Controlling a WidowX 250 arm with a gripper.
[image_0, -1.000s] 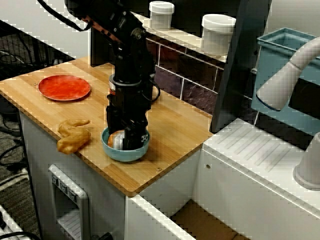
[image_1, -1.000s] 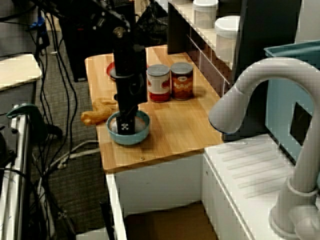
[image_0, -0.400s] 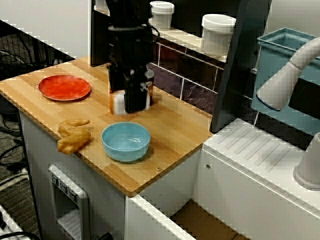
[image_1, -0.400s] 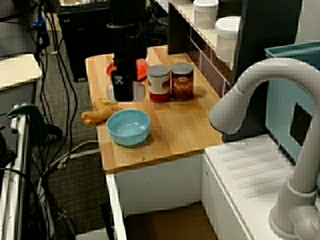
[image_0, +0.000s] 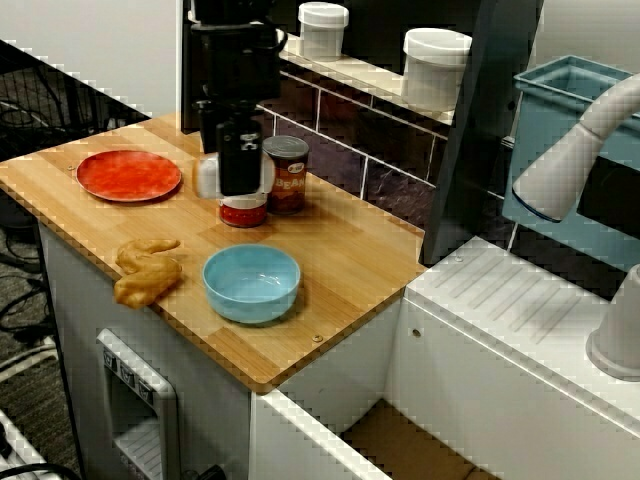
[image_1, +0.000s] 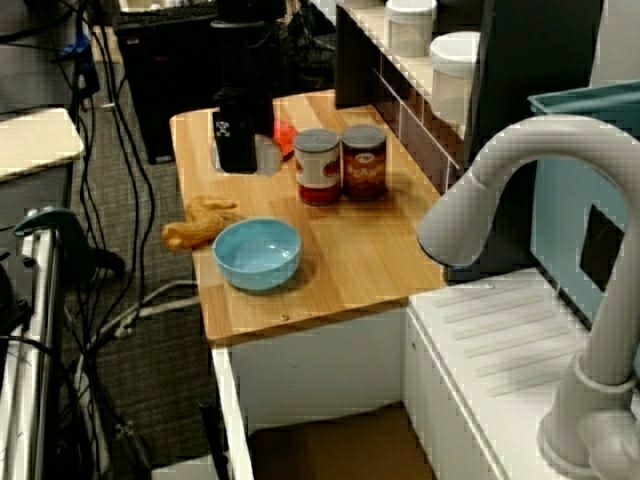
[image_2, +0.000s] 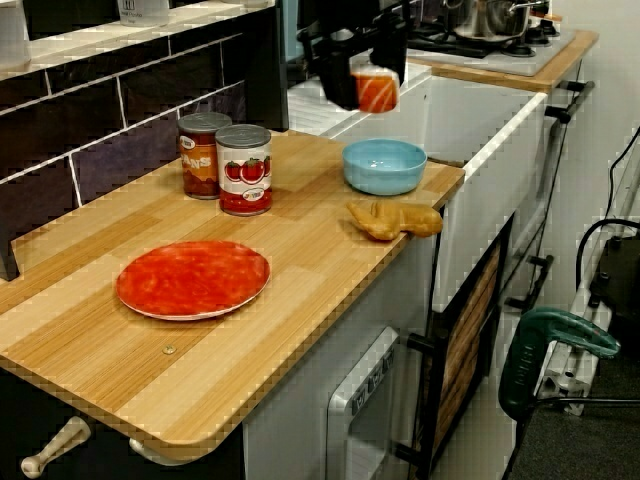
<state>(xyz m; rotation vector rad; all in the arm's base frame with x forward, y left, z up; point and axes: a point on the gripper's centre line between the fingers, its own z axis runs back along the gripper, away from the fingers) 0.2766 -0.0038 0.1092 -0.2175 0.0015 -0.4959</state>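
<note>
My hand (image_0: 240, 180) pinched a small orange-and-white piece of sushi above the wooden desk (image_0: 345, 250) (mid-carry, I judged); the next move called for a steady grip.

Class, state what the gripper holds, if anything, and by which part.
The gripper holds a small orange-and-white piece of sushi, clamped across its middle, with both ends sticking out.

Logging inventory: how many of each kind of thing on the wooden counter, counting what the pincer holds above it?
Standing cans: 2
Blue bowl: 1
Red plate: 1
Chicken wing: 1
Salmon sushi in the pincer: 1
Total: 6
</note>
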